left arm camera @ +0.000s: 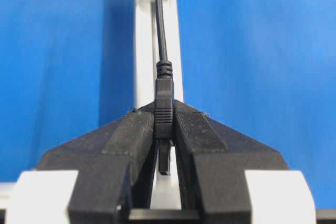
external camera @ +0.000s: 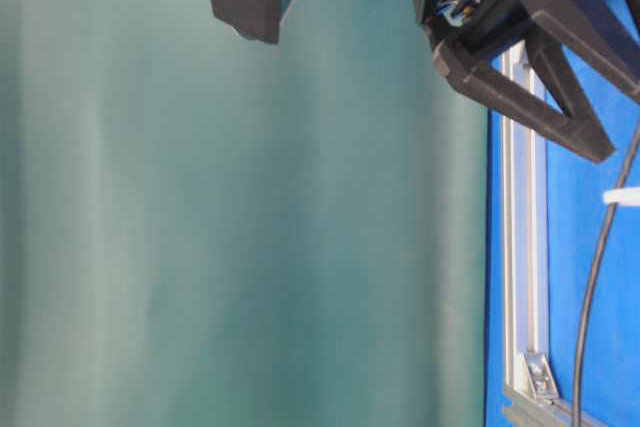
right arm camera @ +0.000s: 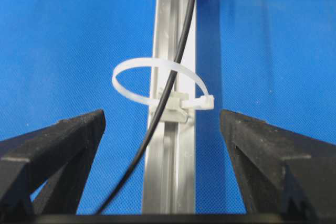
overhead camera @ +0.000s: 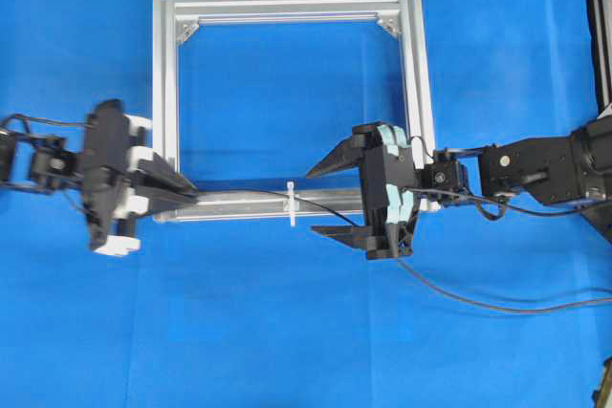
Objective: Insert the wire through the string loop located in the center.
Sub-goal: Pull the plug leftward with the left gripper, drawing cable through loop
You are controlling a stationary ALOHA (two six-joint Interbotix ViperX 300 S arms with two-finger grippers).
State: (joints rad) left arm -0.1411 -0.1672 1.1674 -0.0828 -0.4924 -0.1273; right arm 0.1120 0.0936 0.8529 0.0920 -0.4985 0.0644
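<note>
The wire (right arm camera: 173,72) is seen already passed through the string loop (right arm camera: 157,80) at the middle of the near bar of the aluminium frame (overhead camera: 164,74), which lies on the blue desk (overhead camera: 287,332). Its plug (left arm camera: 164,108) is pinched between the shut fingers of the left claw (overhead camera: 182,193), on the far side of the loop from the right arm. The right claw (overhead camera: 325,203) is spread wide and holds nothing — the loop sits just ahead of it, midway between its fingers. The wire's long axis runs along the bar, from the left claw through the loop and on beneath the right claw. The left arm alone has hold of the wire, so any further pull-through is judged to fall to it.
</note>
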